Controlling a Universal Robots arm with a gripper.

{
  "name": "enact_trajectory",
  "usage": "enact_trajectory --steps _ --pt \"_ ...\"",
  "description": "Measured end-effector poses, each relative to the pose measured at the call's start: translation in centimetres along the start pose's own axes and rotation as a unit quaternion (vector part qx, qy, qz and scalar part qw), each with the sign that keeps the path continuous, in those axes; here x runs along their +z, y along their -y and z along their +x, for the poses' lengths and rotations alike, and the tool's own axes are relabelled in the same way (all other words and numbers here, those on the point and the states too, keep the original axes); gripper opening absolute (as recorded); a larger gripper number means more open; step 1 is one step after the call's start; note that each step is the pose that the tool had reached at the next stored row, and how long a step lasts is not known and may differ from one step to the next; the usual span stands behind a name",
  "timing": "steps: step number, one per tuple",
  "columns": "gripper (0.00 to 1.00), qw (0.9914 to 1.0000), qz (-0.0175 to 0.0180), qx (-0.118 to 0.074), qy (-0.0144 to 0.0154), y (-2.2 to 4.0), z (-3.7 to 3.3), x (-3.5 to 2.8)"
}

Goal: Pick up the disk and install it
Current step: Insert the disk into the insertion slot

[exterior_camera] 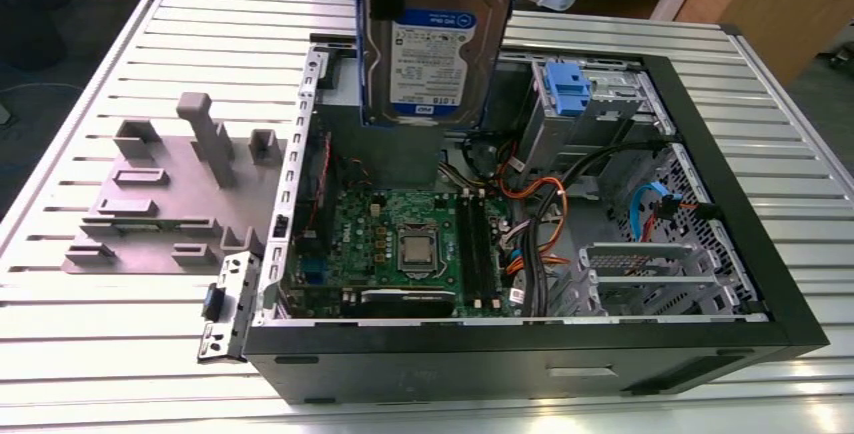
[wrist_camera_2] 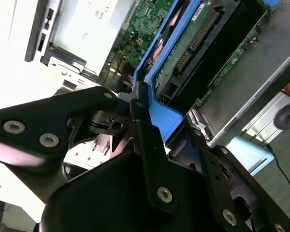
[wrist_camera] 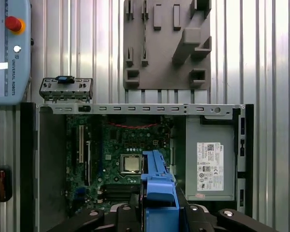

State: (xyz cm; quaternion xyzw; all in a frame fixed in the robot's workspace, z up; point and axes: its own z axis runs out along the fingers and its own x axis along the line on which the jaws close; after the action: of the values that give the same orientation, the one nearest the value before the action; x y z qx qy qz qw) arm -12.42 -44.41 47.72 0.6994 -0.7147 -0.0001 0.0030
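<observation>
Nearest us in the exterior view is the black wall of the open computer case (exterior_camera: 534, 339), which lies on the slatted counter (exterior_camera: 80, 344) close to its near edge. A grey fixture plate (exterior_camera: 160, 204) sits beside it, toward the edge at the exterior view's left. Above the far side of the case we see the disk (exterior_camera: 438, 44) upright in the air, label facing us, touching neither case nor counter. A smaller blue clip (exterior_camera: 566, 87) sits in the drive cage (exterior_camera: 607, 94) at the case's far corner

In the second wrist view the tool (wrist_camera_2: 157, 121) is closed narrow on the end of the disk's blue bracket (wrist_camera_2: 169, 113). Its fingers (wrist_camera_2: 146, 140) press against the plastic, and the disk's circuit side runs away toward the case

In the first wrist view we look down past the bracket onto the motherboard (wrist_camera: 121, 150) and the power supply (wrist_camera: 210, 164)

We judge the pick-up done; the install is left, since the disk sits in no bay yet
</observation>
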Motion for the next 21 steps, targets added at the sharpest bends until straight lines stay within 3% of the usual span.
enact_trajectory --steps 6,15,21 --pt "0.36 1.00000 0.0000 0.000 0.0000 0.22 1.36 0.13" --pt "0.36 1.00000 -0.0001 0.000 -0.0001 2.16 1.74 0.21" --pt "0.36 1.00000 0.0000 0.000 0.0000 2.70 1.99 0.27"
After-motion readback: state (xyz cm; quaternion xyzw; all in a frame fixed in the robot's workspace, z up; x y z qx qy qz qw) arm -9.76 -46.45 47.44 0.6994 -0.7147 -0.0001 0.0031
